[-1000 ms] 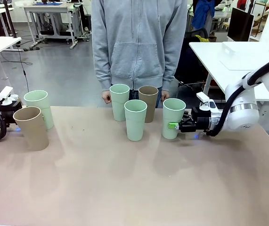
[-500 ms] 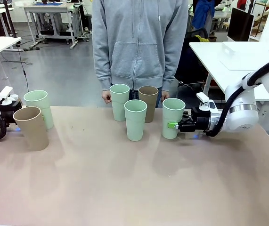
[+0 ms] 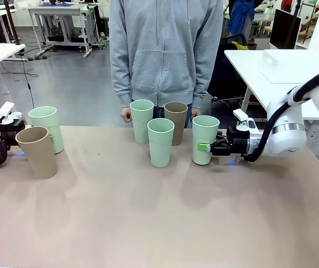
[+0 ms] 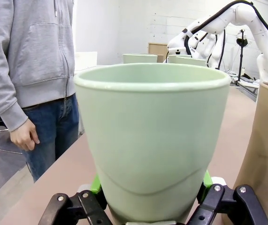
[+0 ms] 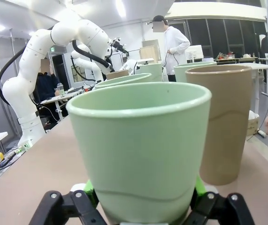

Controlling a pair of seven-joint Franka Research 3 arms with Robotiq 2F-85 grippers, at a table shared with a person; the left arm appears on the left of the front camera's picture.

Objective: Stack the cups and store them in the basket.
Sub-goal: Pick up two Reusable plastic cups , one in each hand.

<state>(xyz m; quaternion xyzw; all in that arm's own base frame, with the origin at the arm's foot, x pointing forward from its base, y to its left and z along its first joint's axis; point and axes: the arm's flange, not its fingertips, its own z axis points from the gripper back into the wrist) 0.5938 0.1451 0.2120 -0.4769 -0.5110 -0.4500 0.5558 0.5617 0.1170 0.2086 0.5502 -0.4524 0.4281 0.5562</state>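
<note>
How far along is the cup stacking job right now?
Done: nothing yet; all six cups stand singly on the table. In hand: the left gripper is shut on the left mint cup, the right gripper on the right mint cup. Left: nest every cup, then put the stack in the basket.

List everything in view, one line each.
left cup: 1, mint, far left, held by left tool
right cup: 1, mint, right of middle, held by right tool
middle cups: 2, mint, mid-table near person
tan cups: 2, tan, one beside left cup, one among middle cups
table: 1, beige, under all cups
person: 1, grey hoodie, far side
left tool: 1, black, shut on left cup
right tool: 1, black, shut on right cup
</note>
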